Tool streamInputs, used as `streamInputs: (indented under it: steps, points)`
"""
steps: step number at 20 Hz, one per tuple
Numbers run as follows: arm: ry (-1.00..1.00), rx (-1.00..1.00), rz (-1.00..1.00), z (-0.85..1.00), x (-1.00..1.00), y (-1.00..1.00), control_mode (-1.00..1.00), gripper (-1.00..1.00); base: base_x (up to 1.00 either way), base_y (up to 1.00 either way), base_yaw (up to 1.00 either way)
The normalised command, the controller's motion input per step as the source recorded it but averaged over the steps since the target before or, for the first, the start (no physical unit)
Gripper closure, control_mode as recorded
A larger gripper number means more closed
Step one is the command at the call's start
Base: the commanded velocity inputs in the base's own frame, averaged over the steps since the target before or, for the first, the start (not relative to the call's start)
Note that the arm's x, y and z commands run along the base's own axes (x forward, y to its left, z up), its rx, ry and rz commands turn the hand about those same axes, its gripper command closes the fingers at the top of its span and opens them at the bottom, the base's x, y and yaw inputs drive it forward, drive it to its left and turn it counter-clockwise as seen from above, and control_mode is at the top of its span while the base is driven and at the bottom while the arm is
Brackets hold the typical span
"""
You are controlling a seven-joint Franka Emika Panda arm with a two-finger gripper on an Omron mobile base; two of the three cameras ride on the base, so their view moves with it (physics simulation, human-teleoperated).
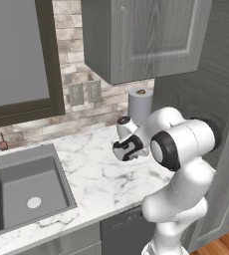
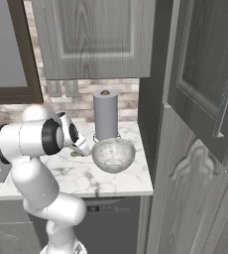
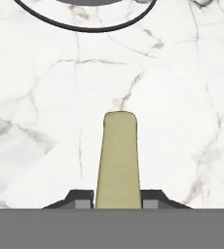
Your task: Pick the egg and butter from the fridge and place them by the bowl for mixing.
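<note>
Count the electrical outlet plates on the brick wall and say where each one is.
2. The left outlet plate and the right outlet plate sit side by side below the upper cabinet, beside the window. Others may be hidden.

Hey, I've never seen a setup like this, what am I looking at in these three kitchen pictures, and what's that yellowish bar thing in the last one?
It is a simulated kitchen with a white robot arm on a driving base. Two pictures come from cameras on the base, behind the arm, one on its left and one on its right. The third comes from a camera on the hand, looking along the gripper.

The yellowish bar is the butter, an olive-yellow stick clamped between the two dark fingertips, over the marble counter.

On that counter stand a glass bowl and, behind it, a grey paper towel roll. To the left is a sink. I see no egg on the counter.
</note>
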Motion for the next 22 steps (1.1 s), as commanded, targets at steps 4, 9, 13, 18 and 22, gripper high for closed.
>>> streamInputs:
  steps: [4,9,13,18,22]
  points:
    - [0.06,0.0,-0.03,-0.17,0.07,0.0,-1.0,1.0,0.0,0.0,0.0]
    - [0.05,0.0,0.0,-0.16,0.0,-0.09,-1.0,-1.0,0.0,0.0,0.0]
    - [0.0,0.0,0.0,-0.01,-0.1,-0.17,-1.0,-1.0,0.0,0.0,0.0]
    - [0.0,0.0,0.0,0.04,-0.27,-0.14,-1.0,-1.0,0.0,0.0,0.0]
    - [0.0,0.01,0.0,0.3,-0.23,0.0,-1.0,-1.0,0.0,0.0,0.0]
